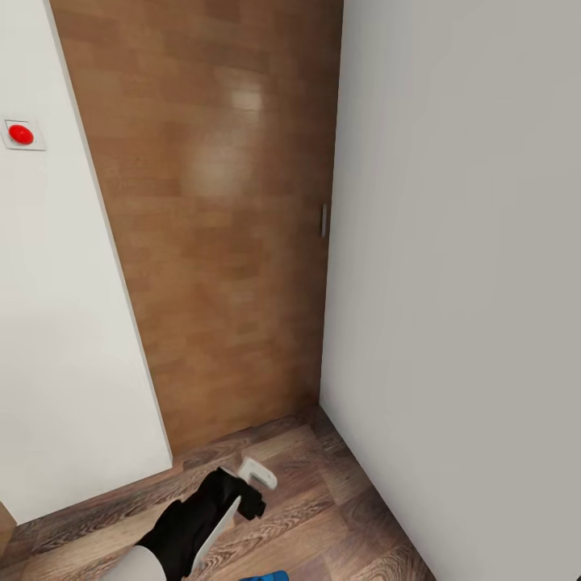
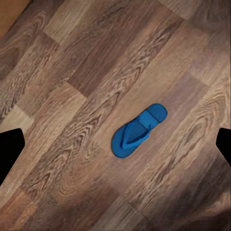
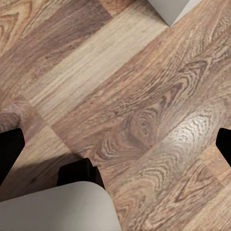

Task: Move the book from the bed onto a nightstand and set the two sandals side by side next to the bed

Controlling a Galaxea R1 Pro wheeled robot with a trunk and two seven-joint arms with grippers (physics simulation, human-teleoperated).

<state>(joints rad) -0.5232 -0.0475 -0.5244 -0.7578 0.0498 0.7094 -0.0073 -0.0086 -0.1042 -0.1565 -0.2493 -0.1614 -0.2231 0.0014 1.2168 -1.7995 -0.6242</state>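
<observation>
- Floor (image 2: 57, 120): wood-grain planks, mixed light/dark brown, glossy patch in right wrist view.
- Wooden door (image 1: 218, 218) betw. white walls (image 1: 460, 242); red button (image 1: 21, 135) on L wall.
- Sandal (image 2: 138, 130): blue flip-flop, flat on floor, strap up, below L gripper (image 2: 115, 144); jaws wide apart, empty.
- R gripper (image 3: 115, 144): jaws apart, empty.

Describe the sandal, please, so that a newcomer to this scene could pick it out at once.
Start with the wood-plank floor seen in the left wrist view. A single flip-flop lies flat on it, thong straps up, touching nothing. Its bright blue is the one vivid colour among the brown planks.
</observation>
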